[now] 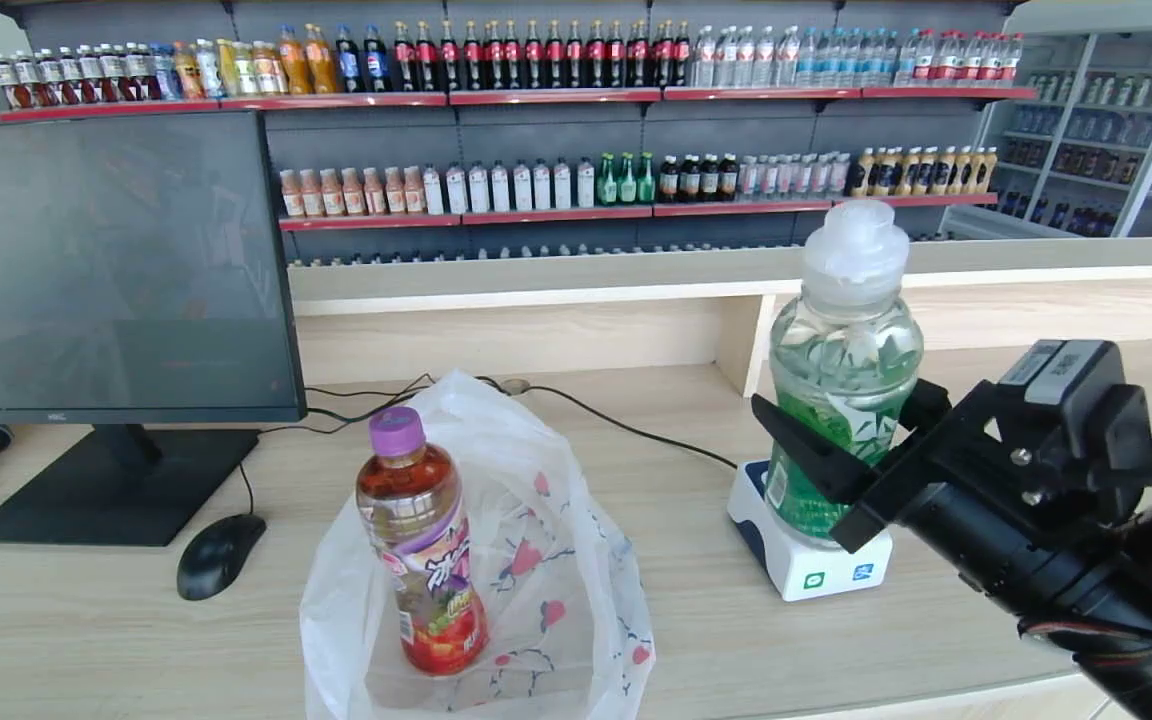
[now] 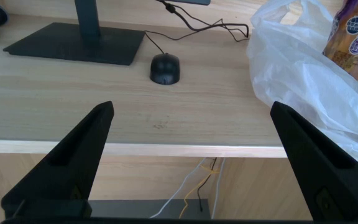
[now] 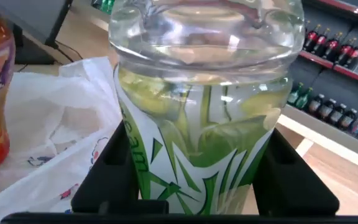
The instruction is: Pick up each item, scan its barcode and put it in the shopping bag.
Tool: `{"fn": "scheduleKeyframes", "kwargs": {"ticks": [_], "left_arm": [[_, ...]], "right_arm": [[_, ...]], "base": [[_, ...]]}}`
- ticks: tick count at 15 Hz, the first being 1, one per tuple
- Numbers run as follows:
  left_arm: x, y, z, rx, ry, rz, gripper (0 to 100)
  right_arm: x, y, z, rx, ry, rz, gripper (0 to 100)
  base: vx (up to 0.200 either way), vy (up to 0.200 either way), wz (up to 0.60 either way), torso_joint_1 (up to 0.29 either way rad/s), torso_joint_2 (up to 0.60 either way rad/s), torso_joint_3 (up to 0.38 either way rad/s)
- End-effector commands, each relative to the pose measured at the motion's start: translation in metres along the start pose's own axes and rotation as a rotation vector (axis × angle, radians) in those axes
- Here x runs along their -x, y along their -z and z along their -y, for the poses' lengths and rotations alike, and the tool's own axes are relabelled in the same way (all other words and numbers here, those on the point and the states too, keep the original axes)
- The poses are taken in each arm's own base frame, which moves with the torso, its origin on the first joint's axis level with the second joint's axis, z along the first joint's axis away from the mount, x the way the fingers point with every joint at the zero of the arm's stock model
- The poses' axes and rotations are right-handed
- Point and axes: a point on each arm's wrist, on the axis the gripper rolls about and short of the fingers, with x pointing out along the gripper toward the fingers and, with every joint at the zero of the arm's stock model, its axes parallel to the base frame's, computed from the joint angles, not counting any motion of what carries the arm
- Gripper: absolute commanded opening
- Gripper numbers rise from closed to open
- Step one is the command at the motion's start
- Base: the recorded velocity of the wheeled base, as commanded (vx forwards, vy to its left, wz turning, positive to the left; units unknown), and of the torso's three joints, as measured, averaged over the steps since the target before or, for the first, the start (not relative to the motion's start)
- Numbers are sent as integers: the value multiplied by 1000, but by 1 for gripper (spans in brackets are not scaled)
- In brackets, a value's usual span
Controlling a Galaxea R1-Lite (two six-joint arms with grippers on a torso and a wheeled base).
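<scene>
Bright, even light leaves soft shadows by the mouse (image 1: 220,556) and pale glare on the shopping bag (image 1: 561,600).

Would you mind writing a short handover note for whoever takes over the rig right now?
Left gripper: open and empty, hovering at the near edge of the wooden counter.
Right gripper: shut on the clear green-labelled bottle with a white cap, held upright at the white scanner block.
Done: the red drink bottle with a purple cap stands in the white heart-print plastic shopping bag.
Left: confirm the green-labelled bottle's scan, then bag it.
</scene>
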Motion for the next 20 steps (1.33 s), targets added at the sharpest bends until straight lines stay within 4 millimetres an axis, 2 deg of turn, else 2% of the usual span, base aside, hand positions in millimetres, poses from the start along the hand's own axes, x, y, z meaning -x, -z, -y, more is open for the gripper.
{"fn": "scheduleKeyframes", "kwargs": {"ticks": [1, 4, 6, 11, 15, 20], "left_arm": [[0, 0, 0, 0, 0, 1, 100], [0, 0, 0, -2, 0, 1, 100], [0, 0, 0, 0, 0, 1, 100], [0, 0, 0, 0, 0, 1, 100], [0, 0, 0, 1, 0, -1, 100], [0, 0, 0, 0, 0, -1, 100]], "right_arm": [[-6, -23, 4, -130, 49, 95, 0], [4, -8, 2, -294, 46, 21, 0], [0, 2, 0, -344, 44, -17, 0], [-1, 4, -1, -358, 43, -24, 0], [2, 0, 1, -373, 48, -7, 0], [7, -1, 2, -378, 50, -11, 0]], "base": [[0, 0, 0, 0, 0, 0], [0, 0, 0, 0, 0, 0], [0, 0, 0, 0, 0, 0], [0, 0, 0, 0, 0, 0], [-200, 0, 0, 8, 4, 0], [0, 0, 0, 0, 0, 0]]}}
